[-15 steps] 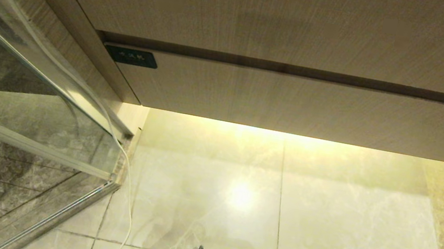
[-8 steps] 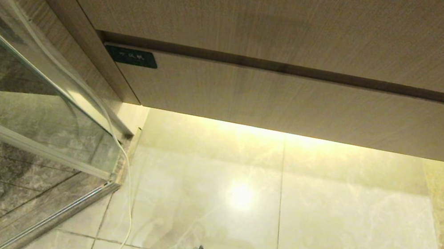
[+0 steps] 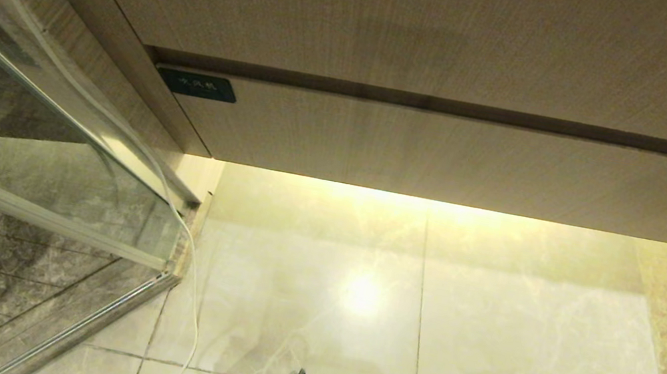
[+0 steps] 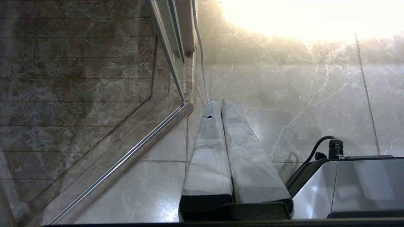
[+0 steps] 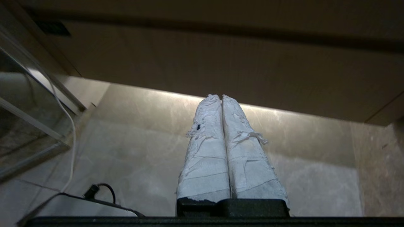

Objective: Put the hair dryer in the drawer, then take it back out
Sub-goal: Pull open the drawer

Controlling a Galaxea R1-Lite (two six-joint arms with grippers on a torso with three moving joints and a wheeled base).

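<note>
The head view is unchanged from a second ago: drawer shut, no arm in sight. The right tool, closed and empty, points at the drawer front ahead; the left tool, closed, hangs over the floor. No dryer is visible, so nothing has begun.

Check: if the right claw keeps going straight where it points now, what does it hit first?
Probably the drawer front. The right claw, shut and empty, points at the strip where the lit floor meets that closed wood panel. Nothing shows in between, though depth is unclear from the wrist view.
</note>
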